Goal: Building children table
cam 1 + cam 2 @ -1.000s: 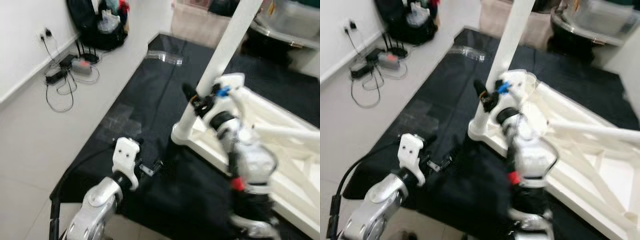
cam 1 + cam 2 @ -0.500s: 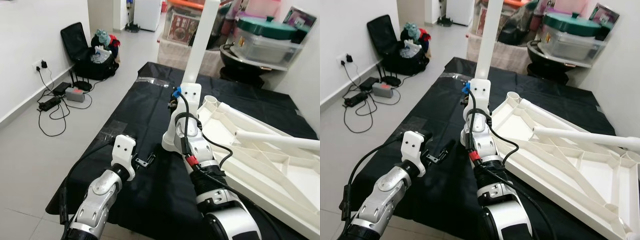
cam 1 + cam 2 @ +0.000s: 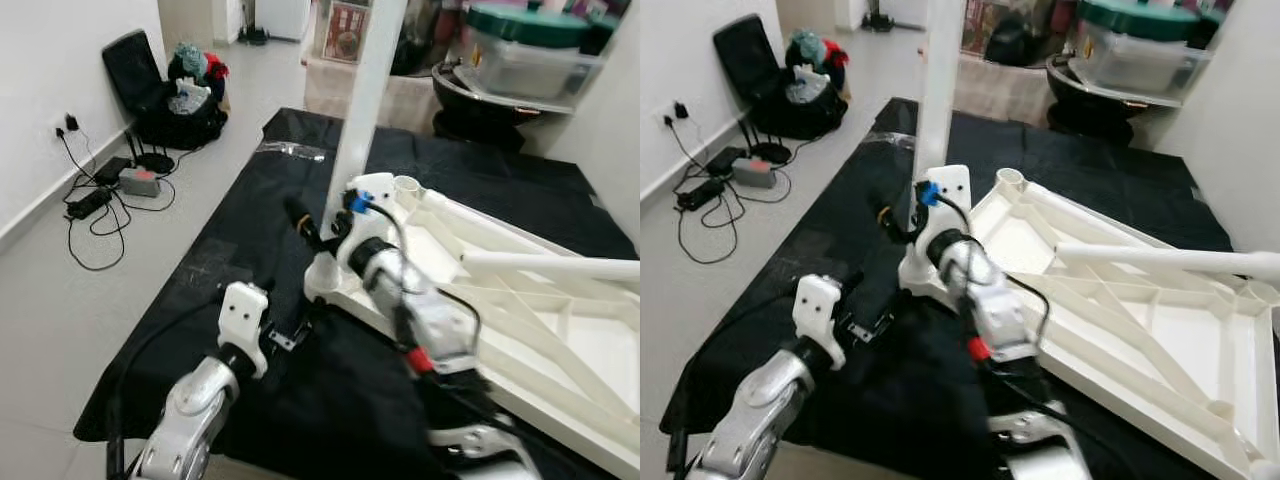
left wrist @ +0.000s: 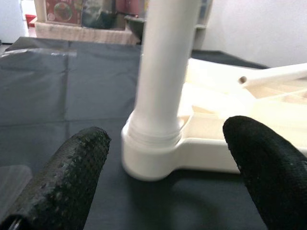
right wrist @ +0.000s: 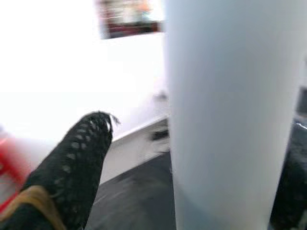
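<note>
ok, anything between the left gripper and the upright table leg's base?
Only bare black mat. In the left wrist view the left gripper is open, its fingers framing the upright leg seated in the tabletop's corner socket.

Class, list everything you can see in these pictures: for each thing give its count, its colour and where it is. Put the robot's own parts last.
Plastic table top: one, white, upside down on the mat, right.
Tube-shaped table leg: one, white, upright in the top's near corner socket.
Second table leg: one, white, lying across the top.
Floor mat: one, black, under the table parts.
Suitcase: one, black, open by the left wall.
Cables and chargers: several, black, on the floor, left.
Lidded tub: one, green lid, behind.
Left pincer: black fingers, open, facing the leg's base.
Right pincer: black, at the upright leg.
</note>
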Available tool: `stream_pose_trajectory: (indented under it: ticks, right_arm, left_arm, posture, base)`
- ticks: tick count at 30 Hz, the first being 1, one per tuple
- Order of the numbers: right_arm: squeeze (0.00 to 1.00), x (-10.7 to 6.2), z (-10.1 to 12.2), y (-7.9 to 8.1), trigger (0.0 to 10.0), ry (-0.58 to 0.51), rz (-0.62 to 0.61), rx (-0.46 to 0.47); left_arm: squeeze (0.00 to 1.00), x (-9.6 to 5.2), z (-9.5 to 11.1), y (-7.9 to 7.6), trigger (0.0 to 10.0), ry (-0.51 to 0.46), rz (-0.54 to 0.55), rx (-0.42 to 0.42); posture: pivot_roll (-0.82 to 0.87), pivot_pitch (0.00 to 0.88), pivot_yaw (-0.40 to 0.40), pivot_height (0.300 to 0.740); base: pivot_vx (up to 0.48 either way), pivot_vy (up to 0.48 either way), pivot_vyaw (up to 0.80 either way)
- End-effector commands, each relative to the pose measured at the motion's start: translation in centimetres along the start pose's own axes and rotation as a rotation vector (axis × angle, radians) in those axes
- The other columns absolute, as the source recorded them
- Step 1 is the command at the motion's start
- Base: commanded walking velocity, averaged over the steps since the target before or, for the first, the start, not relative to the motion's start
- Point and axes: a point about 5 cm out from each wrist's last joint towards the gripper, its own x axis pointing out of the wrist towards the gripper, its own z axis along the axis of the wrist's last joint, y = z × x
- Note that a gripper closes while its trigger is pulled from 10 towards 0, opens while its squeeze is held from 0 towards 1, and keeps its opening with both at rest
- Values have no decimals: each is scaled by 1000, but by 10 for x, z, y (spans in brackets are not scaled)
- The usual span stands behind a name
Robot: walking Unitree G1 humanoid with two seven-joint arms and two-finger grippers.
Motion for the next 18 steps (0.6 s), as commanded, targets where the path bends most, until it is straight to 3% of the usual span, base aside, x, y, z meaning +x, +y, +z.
stream_pose_trajectory:
  ticks: [1, 2, 6, 9, 10, 11, 12, 18]
  right_arm:
    - [1000, 1, 8, 6, 10000, -18, 151, -9]
    - [1000, 1, 8, 6, 10000, -18, 151, -9]
    - [1000, -19, 22, 3, 10000, 48, 567, 1]
    - [1000, -18, 26, -1, 10000, 59, 624, 12]
    - [761, -14, 34, -5, 10000, 45, 685, 31]
    - [761, -14, 34, -5, 10000, 45, 685, 31]
    - [0, -10, 46, -10, 10000, 23, 777, 35]
    - [0, -7, 53, -13, 10000, 12, 838, 47]
  left_arm:
    - [0, -3, 2, -5, 10000, 5, -22, -14]
    - [0, -3, 2, -5, 10000, 5, -22, -14]
    - [0, -22, 17, -18, 10000, -10, -26, -37]
    - [0, -26, 20, -22, 10000, -12, -29, -40]
    - [0, -29, 24, -25, 10000, -11, -31, -46]
    - [0, -29, 24, -25, 10000, -11, -31, -46]
    - [0, -36, 31, -31, 10000, -5, -35, -55]
    - [0, -40, 36, -36, 10000, 2, -37, -62]
  posture:
    - [20, 44, -99, 740]
    - [20, 44, -99, 740]
    - [53, 139, -94, 740]
    - [63, 168, -95, 740]
    - [75, 198, -93, 740]
    - [75, 198, -93, 740]
    - [86, 221, -92, 740]
    - [93, 242, -91, 740]
  base:
    - [0, 0, 0]
    - [0, 0, 0]
    - [0, 0, 0]
    - [0, 0, 0]
    - [0, 0, 0]
    - [0, 0, 0]
    - [0, 0, 0]
    - [0, 0, 0]
